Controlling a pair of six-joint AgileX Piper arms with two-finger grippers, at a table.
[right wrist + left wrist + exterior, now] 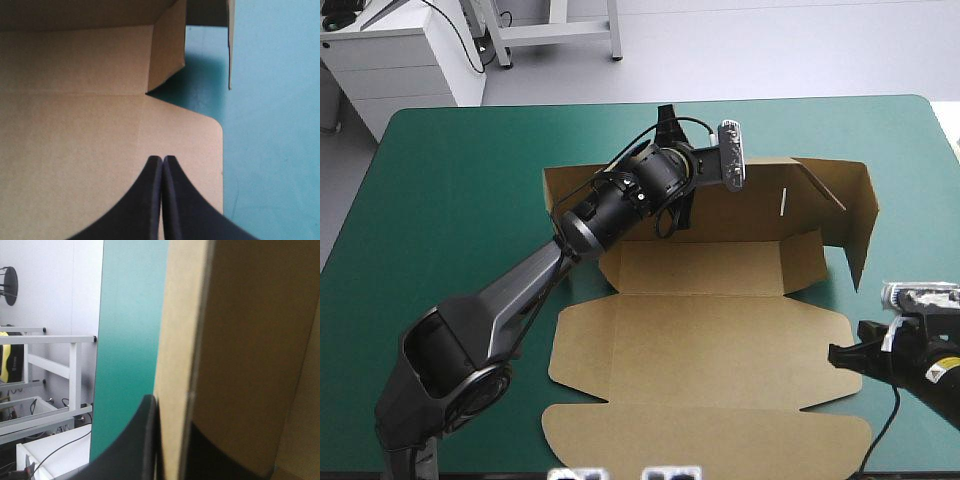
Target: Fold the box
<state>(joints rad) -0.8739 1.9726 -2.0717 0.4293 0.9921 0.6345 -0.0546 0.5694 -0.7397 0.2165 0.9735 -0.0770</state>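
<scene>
The brown box [700, 340] lies in the middle of the table as a cut sheet, with its near panels flat, its far wall raised and a side flap [855, 215] standing at the far right. My left gripper [692, 172] reaches over the far wall and is shut on its board edge. In the left wrist view the box wall [240, 340] runs between the fingers of the left gripper [172, 410]. My right gripper [835, 355] is shut and holds nothing at the box's right edge. In its own view the right gripper [162, 159] hovers over a flat panel [75, 140] near a rounded corner.
The teal-green cover [450, 200] shows all round the box, widest on the left. The same cover [270, 125] lies just beside the right gripper, past the panel's edge. The raised side flap [167, 50] stands ahead of the right gripper.
</scene>
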